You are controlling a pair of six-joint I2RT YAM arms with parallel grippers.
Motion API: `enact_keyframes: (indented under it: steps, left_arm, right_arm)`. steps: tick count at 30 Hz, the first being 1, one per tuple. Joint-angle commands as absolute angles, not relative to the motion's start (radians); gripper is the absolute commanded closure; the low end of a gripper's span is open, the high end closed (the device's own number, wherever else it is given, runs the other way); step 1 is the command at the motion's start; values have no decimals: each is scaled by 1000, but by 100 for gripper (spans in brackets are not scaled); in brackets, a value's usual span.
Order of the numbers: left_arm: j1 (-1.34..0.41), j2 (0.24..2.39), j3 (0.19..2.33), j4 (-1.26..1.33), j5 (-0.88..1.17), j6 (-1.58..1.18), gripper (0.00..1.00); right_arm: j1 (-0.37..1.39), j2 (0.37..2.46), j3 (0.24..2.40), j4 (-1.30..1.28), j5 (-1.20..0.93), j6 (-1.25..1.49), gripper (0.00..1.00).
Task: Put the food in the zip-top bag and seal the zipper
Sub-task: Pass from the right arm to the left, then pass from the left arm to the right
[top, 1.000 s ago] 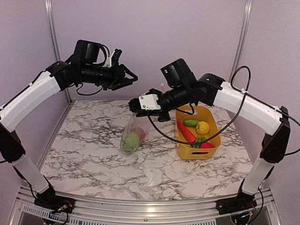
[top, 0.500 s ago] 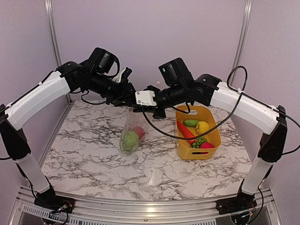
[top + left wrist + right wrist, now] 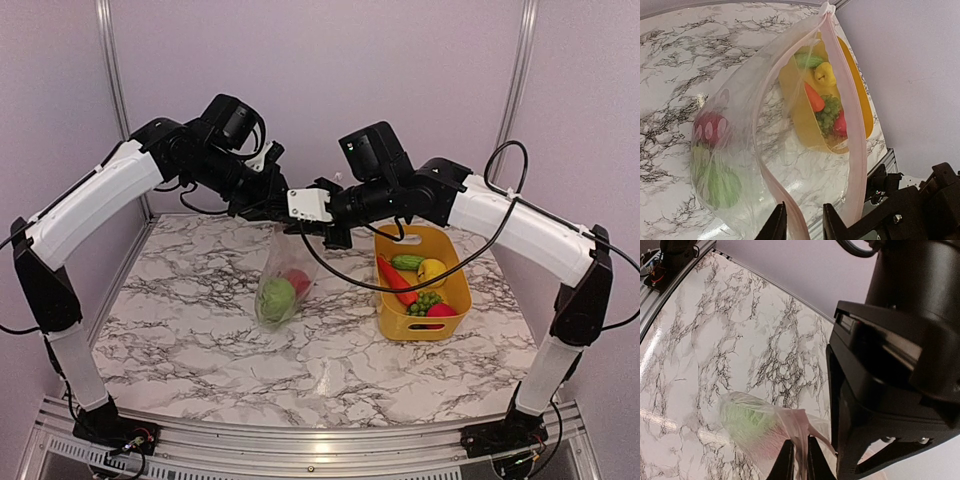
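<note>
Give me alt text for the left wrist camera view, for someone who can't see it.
A clear zip-top bag hangs open toward the camera, one side of its pale zipper running between the left tool's parted fingers. A red apple and green cabbage sit inside; behind it, a yellow basket of toy food rests on the marble table.

**Free room and obstructions above the desk**

The left gripper (image 3: 802, 226) and right gripper (image 3: 800, 460) meet above the centre of the white marble-patterned desk (image 3: 190, 340). The right pinches a clear crinkly plastic zip-top bag (image 3: 283, 285) hanging to the surface. A yellow plastic basket (image 3: 395, 322) occupies the far right. The near edge and left side are open.
</note>
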State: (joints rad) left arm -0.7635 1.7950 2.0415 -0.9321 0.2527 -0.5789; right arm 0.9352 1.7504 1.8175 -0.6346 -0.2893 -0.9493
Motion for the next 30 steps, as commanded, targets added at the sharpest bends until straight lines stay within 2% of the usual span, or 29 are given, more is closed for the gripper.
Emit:
enact_keyframes:
  steps: [1, 4, 10, 14, 21, 24, 30]
  left_arm:
    - [-777, 1827, 2101, -1043, 221, -571, 72]
    - [-780, 1840, 2129, -1097, 167, -562, 79]
    - [-780, 1835, 2168, -1124, 83, -563, 100]
    - [-781, 1834, 2202, -1111, 38, -552, 100]
    - [-779, 1797, 2190, -965, 97, -515, 100]
    - [-779, 1768, 2126, -915, 108, -456, 100]
    - [-778, 1716, 2014, -887, 161, -389, 100]
  right_arm:
    - [945, 1768, 1861, -584, -251, -916, 92]
    - [946, 1772, 1868, -578, -249, -911, 91]
    - [946, 1770, 1862, -581, -252, -904, 91]
    - [946, 1762, 1861, -583, -253, -893, 86]
    - [937, 1692, 1908, -606, -292, -796, 43]
    - [894, 1660, 1943, -607, -343, -737, 39]
    - [735, 1647, 1936, -541, -383, -612, 41]
